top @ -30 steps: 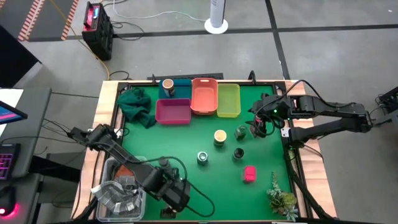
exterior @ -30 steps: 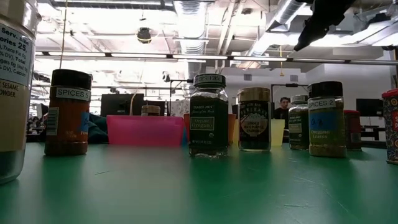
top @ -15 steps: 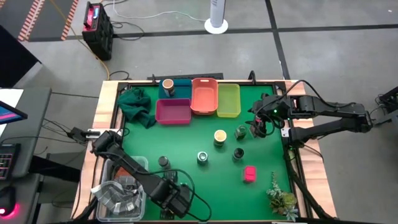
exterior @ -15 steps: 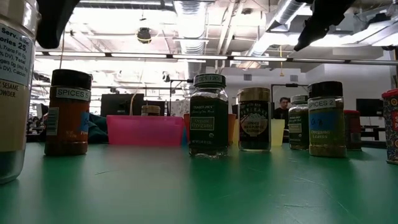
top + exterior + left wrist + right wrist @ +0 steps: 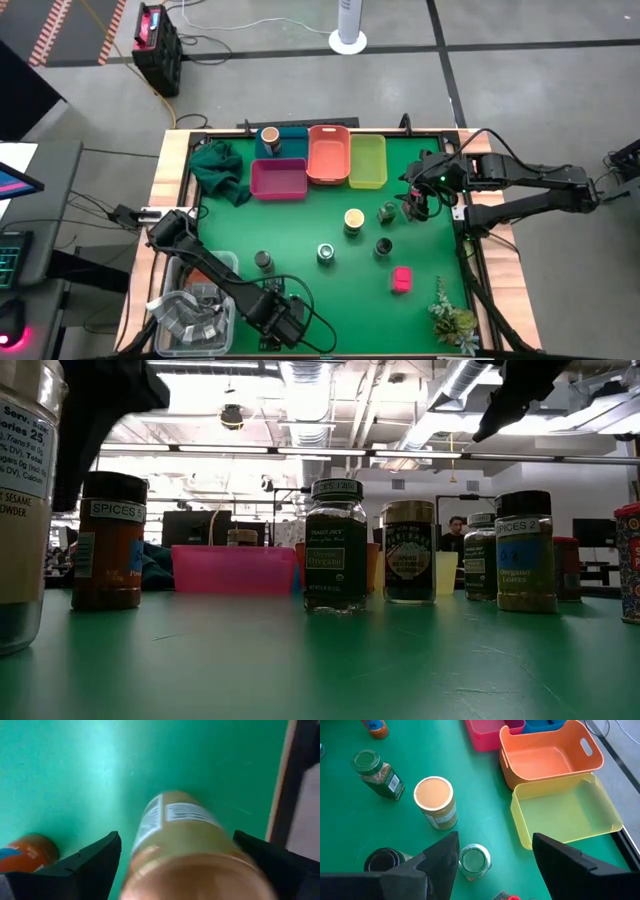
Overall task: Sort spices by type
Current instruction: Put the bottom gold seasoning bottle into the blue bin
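While high view hides it, wrist cam shows left hand spread round tan-topped jar.

A tan-topped round jar stands left of centre; orange plastic tray and yellow-green plastic tray lie right.

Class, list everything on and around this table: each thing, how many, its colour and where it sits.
Trays: four; blue tray, magenta tray, orange tray, yellow-green tray; far edge.
Jar in tray: one, tan top, in the blue tray.
Loose jars: five, mid-table; tan-topped jar, green-topped jar, clear-topped jar, dark-topped jars.
Pink box: one, near right.
Cloth: one, green, far left.
Plant: one, green, near right corner.
Clear tub: one, grey packets, near left corner.
Left gripper: jaws open around a tan-lidded jar, near edge.
Right gripper: jaws open, by the right edge.
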